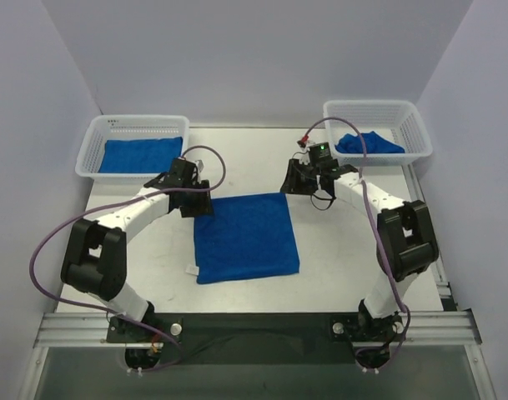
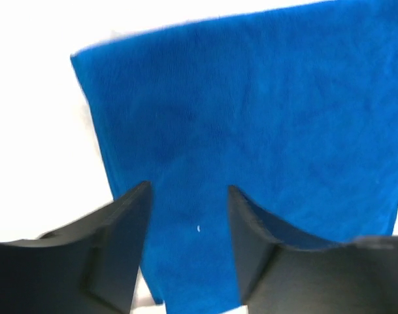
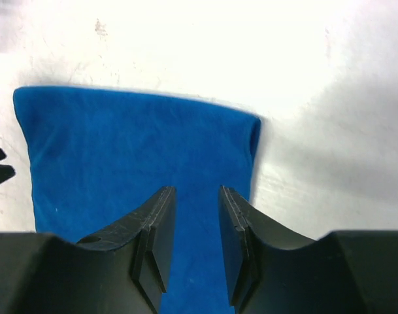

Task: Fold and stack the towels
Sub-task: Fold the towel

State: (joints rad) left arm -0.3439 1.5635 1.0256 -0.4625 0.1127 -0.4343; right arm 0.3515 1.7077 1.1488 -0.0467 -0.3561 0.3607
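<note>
A blue towel (image 1: 245, 237) lies flat on the table (image 1: 166, 250), its far corners beneath the open left gripper (image 2: 189, 190) and the narrowly parted right gripper (image 3: 197, 190), neither holding cloth. Should one pinch miss its corner, the fold could drag askew.

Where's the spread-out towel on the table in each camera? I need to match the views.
Top external: spread towel, at the table's centre.
Left wrist: fills most of the frame.
Right wrist: left and centre, reaching the bottom edge.
Shared landmark: bare white table bordering it.
</note>
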